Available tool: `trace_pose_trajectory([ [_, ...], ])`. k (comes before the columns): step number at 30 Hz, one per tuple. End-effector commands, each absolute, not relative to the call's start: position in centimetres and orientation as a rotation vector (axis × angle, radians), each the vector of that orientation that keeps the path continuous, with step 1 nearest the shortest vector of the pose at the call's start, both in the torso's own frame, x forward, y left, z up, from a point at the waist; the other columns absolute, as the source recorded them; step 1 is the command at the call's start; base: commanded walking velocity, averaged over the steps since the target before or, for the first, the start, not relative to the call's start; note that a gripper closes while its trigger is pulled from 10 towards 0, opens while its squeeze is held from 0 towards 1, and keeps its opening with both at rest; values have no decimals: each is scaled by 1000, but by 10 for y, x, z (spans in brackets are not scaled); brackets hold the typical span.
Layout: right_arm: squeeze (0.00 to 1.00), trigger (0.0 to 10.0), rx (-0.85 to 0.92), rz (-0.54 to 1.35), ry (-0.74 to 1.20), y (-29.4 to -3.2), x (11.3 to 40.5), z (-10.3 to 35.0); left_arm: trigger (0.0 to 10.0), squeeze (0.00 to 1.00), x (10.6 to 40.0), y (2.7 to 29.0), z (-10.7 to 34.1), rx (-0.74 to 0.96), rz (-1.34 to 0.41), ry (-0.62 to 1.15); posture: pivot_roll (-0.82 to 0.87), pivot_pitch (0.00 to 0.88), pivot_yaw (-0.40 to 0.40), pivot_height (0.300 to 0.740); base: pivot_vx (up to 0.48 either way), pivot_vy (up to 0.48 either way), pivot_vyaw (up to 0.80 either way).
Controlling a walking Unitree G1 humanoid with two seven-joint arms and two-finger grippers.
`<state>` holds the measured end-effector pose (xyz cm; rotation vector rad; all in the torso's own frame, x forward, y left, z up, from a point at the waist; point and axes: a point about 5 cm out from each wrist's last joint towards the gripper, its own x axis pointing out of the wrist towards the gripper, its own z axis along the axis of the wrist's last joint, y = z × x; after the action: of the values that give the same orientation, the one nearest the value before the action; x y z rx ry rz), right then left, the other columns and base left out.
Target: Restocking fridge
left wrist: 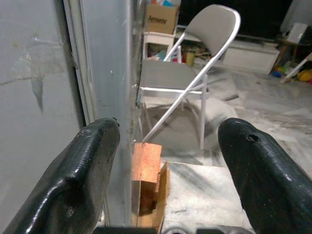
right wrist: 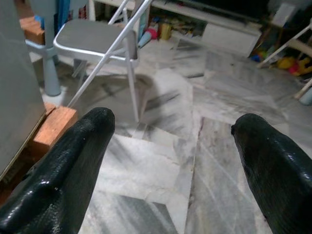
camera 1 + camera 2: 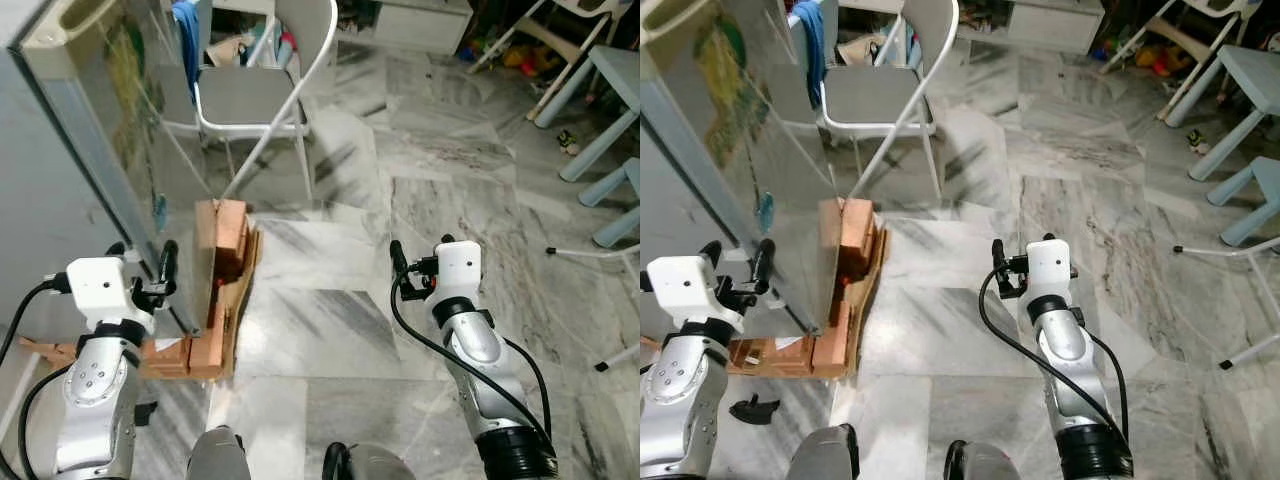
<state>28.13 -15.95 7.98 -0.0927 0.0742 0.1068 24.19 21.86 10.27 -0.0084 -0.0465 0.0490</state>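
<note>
Here, your left gripper (image 1: 165, 161) is spread wide and empty, its fingers straddling the fridge door (image 3: 100, 130) edge, wooden blocks (image 3: 225, 250) just beyond. Your right gripper (image 2: 170, 161) gapes open over bare marble floor (image 3: 420, 200), holding nothing.

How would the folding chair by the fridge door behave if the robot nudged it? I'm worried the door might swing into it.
The folding chair looks light: thin metal tubing, slim seat. On the polished marble floor it would probably slide rather than resist. Its narrow legs suggest it could tip if pushed high on the backrest.
</note>
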Motion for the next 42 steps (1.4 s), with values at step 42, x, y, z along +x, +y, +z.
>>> trace_pose_trajectory([
  [42,0,10000,-81,121,90,-159,278,83,10000,0,287,239,113,124,56,-61,111,164,-102,740,51,0,0],
])
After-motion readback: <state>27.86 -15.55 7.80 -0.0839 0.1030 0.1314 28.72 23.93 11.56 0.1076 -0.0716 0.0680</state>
